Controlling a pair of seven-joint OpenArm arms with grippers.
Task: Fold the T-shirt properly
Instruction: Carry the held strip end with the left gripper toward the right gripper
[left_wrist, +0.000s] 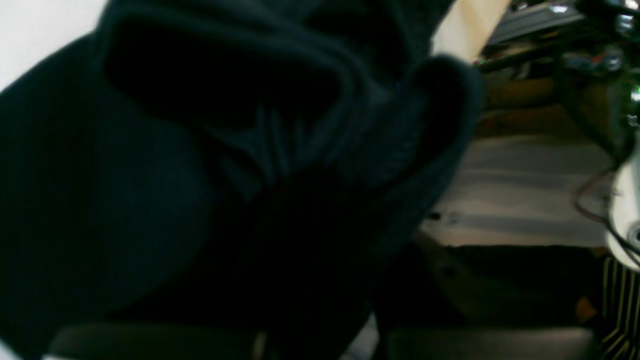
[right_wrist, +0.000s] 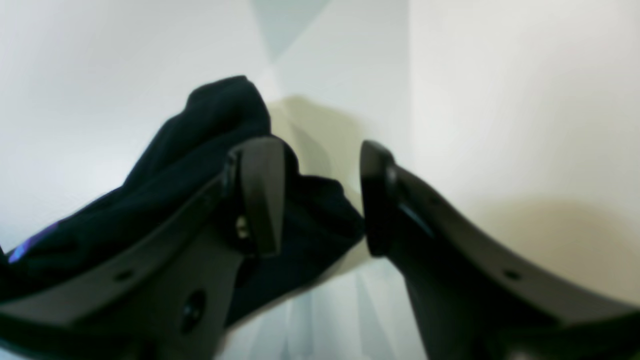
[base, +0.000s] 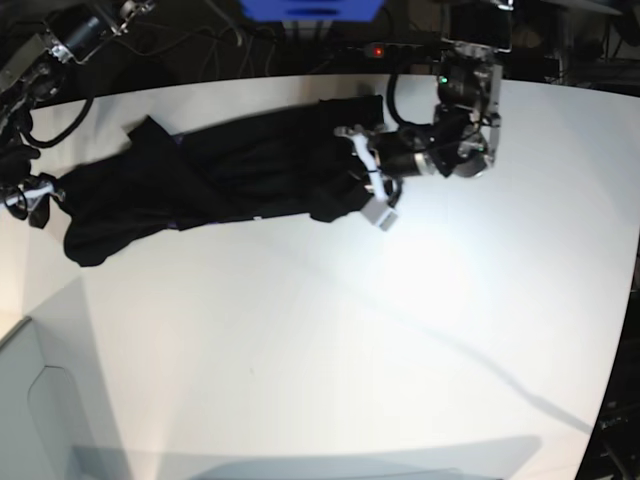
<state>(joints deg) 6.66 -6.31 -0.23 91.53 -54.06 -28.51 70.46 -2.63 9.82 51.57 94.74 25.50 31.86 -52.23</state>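
Jaws of the left gripper (base: 372, 190) are closed on a bunch of the shirt (base: 220, 180) at its end nearest that arm; in the left wrist view dark fabric folds fill most of the frame right against the camera. The right gripper (right_wrist: 322, 200) stands part open, its two fingers (right_wrist: 260, 195) apart with dark cloth (base: 330, 350) showing across the gap. Cloth lies against the outer side of one finger and reaches in behind it, but I cannot tell whether any of it is pinched; in the base view this gripper sits at the shirt's other end, by the table's edge.

Between the two grippers the shirt lies stretched as a long, rumpled band across the far part of the table, its long axis running from one arm to the other. Each arm is therefore at its own end of the cloth, and the wide bare stretch of table lies on the near side of the band. A fold, I judge, could bring the cloth along that long axis, one end toward the other.
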